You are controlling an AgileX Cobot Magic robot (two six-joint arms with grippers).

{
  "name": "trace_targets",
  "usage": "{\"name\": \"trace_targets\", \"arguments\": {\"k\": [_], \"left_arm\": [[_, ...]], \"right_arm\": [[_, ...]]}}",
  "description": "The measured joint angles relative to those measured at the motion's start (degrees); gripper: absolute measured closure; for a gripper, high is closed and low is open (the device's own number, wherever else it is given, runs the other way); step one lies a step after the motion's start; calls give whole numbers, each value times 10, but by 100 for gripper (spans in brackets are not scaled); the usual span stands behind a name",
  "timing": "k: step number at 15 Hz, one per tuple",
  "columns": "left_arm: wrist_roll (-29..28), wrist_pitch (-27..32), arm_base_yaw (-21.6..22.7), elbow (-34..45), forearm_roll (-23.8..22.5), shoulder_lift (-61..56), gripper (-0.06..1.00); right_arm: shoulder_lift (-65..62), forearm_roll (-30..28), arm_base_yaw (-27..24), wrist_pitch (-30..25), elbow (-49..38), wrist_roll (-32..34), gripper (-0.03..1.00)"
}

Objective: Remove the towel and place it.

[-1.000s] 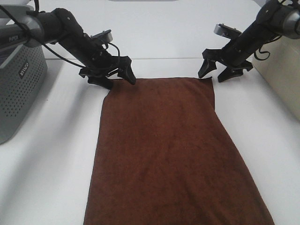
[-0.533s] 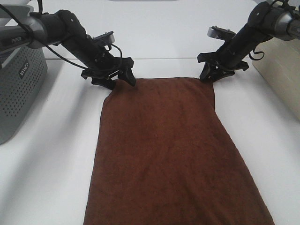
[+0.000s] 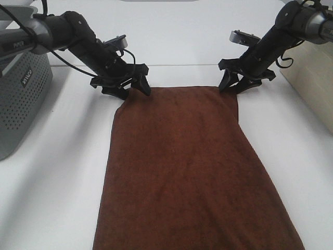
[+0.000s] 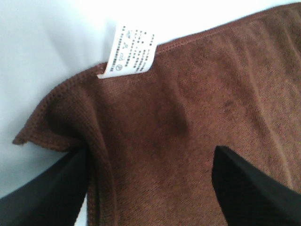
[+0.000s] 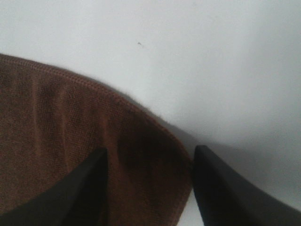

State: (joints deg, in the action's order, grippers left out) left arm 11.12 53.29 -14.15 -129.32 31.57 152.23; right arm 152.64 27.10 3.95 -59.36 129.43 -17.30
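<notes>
While left gripper and right gripper gape empty astride towel corners at 11 and 1 o'clock: close together, bite past hem, lift evenly

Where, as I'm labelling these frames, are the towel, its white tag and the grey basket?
towel (image 3: pixel 192 172): exterior high view, middle of the spread cloth.
white tag (image 4: pixel 131 51): left wrist view, centre of the printed label.
grey basket (image 3: pixel 21 104): exterior high view, its perforated side wall.
</notes>
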Motion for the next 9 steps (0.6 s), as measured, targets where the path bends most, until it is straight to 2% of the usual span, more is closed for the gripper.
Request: {"name": "trace_targets", "arguments": {"k": [3, 5, 9], "left_arm": [[-1, -1, 0, 0, 1, 0, 27], [-1, -5, 0, 0, 3, 1, 27], [-1, -5, 0, 0, 3, 1, 27]], "right_arm": [[-1, 10, 5, 5, -6, 1, 40], [-1, -16, 32, 19, -6, 1, 40], [-2, -23, 33, 21, -6, 1, 41]]}}
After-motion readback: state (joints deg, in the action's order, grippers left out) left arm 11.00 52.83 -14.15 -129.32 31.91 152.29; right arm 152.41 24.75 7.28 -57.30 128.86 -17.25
